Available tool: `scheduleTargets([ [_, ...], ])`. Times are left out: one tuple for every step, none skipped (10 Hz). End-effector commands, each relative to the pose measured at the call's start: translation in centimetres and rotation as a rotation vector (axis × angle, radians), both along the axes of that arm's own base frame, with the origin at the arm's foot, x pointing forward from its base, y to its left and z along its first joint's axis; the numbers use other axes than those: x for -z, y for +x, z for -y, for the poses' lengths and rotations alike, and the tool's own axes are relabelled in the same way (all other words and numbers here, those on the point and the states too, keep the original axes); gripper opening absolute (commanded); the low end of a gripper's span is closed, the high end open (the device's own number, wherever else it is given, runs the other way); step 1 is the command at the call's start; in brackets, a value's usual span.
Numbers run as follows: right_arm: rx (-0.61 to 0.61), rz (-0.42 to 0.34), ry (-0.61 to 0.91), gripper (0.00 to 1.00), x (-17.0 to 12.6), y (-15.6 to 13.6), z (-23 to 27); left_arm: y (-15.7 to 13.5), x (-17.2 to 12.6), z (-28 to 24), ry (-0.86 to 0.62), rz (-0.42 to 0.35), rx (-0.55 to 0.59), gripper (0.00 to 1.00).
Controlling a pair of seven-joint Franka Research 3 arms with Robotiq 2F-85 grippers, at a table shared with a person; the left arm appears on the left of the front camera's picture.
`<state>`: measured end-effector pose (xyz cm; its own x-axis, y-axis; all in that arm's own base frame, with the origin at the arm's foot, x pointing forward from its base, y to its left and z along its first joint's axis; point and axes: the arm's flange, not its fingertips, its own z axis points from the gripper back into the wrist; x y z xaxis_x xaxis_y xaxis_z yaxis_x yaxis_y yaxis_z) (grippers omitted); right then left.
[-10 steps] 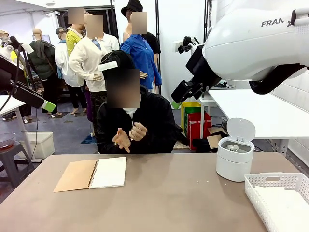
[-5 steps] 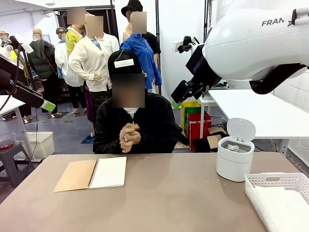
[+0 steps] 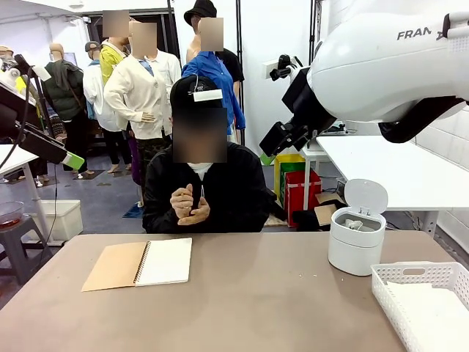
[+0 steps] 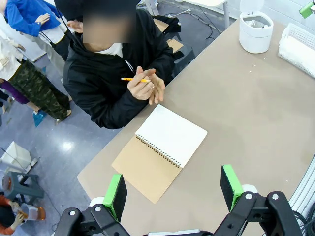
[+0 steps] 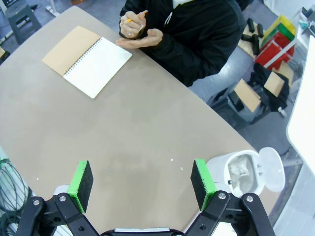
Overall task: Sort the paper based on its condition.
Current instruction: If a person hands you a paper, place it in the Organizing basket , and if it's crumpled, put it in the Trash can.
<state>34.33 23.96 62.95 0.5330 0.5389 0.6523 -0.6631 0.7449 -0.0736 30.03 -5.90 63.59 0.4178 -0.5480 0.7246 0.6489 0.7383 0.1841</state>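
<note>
crumpled paper (image 5: 239, 169): wrinkly white wad(s), sitting down inside the open white bin (image 3: 354, 253), lid flipped up, far right of the surface; count not readable
flat sheets (image 3: 431, 312): smooth white, lying flat in the white slotted basket (image 3: 410, 273) at the near right corner, just beside the bin, edges roughly square to the basket walls

Tan-topped desk (image 3: 256, 293) stands on a glossy grey-blue floor (image 3: 102, 194), with a white wall panel (image 3: 267, 44) at the far side and even indoor light throughout. To the right is a white side table (image 3: 396, 169), with a red crate (image 3: 302, 194) and a yellow one (image 3: 288, 161) on the floor beside it. To the left are a grey stool (image 3: 22, 229) and a white storage bin (image 3: 62, 218).
</note>
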Motion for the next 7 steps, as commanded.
scheduleTargets([
  [0.002,0.003,0.002,1.00,0.11,0.03,0.02,0.00,-0.01,-0.06,0.002,0.000,-0.004,1.00],
  [0.002,0.003,0.002,1.00,0.11,0.03,0.02,0.00,-0.01,-0.06,0.002,0.000,-0.004,1.00],
  [0.002,0.003,0.002,1.00,0.11,0.03,0.02,0.00,-0.01,-0.06,0.002,0.000,-0.004,1.00],
  [0.002,0.003,0.002,1.00,0.11,0.03,0.02,0.00,-0.01,-0.06,0.002,0.000,-0.004,1.00],
  [0.002,0.003,0.002,1.00,0.11,0.03,0.02,0.00,-0.01,-0.06,0.002,0.000,-0.004,1.00],
  [0.002,0.003,0.002,1.00,0.11,0.03,0.02,0.00,-0.01,-0.06,0.002,0.000,-0.004,1.00],
  [0.002,0.003,0.002,1.00,0.11,0.03,0.02,0.00,-0.01,-0.06,0.002,0.000,-0.004,1.00],
])
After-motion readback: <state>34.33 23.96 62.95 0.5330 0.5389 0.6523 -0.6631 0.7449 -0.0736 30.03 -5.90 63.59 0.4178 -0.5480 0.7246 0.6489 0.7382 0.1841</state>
